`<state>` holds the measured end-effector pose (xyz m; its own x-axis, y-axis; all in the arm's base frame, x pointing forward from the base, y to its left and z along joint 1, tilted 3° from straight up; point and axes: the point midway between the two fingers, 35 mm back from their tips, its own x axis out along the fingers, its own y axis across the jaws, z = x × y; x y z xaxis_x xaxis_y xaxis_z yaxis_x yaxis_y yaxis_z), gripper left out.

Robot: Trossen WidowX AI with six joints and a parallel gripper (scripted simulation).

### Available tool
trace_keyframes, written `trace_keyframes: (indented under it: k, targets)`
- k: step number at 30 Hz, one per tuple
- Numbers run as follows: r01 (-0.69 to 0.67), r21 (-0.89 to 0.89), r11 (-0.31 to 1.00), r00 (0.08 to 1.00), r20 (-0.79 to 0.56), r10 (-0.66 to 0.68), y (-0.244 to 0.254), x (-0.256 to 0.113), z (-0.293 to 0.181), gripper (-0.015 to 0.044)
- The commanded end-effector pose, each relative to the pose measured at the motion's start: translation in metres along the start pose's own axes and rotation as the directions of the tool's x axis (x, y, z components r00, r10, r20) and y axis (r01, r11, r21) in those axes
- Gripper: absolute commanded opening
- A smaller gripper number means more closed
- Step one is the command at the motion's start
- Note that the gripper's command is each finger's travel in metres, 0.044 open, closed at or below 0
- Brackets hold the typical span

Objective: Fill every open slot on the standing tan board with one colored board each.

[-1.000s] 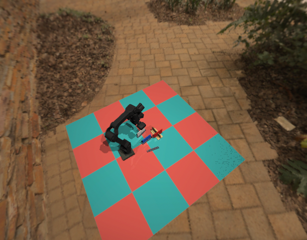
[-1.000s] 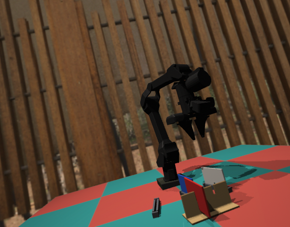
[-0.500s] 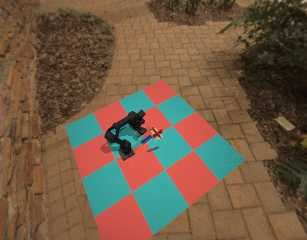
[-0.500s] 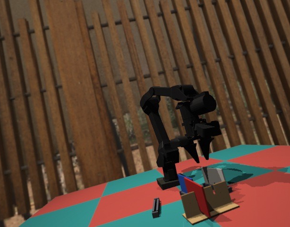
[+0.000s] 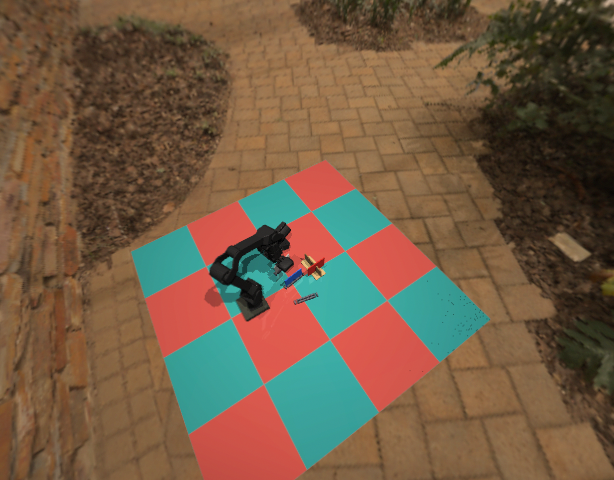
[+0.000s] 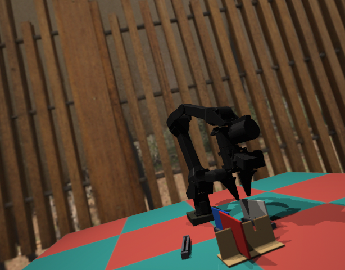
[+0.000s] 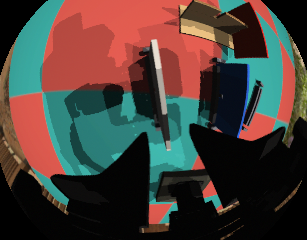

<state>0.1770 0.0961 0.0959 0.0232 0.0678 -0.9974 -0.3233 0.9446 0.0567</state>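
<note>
One holder point(image 6: 273, 225) point(image 7: 157, 123) mostly hidden.

Outdoor setting, tan brick paving point(image 5: 307, 124) in the top view — mulch bed point(image 5: 147, 124) on the left, stone wall point(image 5: 28, 206) at far left edge. Green shrubs point(image 5: 555, 67) upper right. Checkered red/teal floor mat point(image 5: 235, 351) point(image 6: 149, 235) point(image 7: 93, 60) lies over the pavers. Exterior view: fence of tilted brown wooden slats point(image 6: 91, 116), dark crossbars, greenery through the gaps — hard-edged shadows on the mat.
</note>
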Motion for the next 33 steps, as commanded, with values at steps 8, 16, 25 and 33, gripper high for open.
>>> trace_keyframes:
  k: [8, 16, 25, 33]
  targets:
    - [-0.002, 0.006, 1.0, 1.0, -0.01, 0.002, 0.0, 0.017, -0.002, 0.0182]
    - [-0.002, 0.006, 1.0, 1.0, -0.01, 0.002, 0.001, 0.029, -0.002, 0.0182]
    - [-0.002, 0.006, 1.0, 1.0, -0.01, 0.002, 0.001, 0.042, -0.002, 0.0182]
    - [-0.002, 0.006, 1.0, 1.0, -0.011, 0.002, 0.001, 0.049, -0.002, 0.0156]
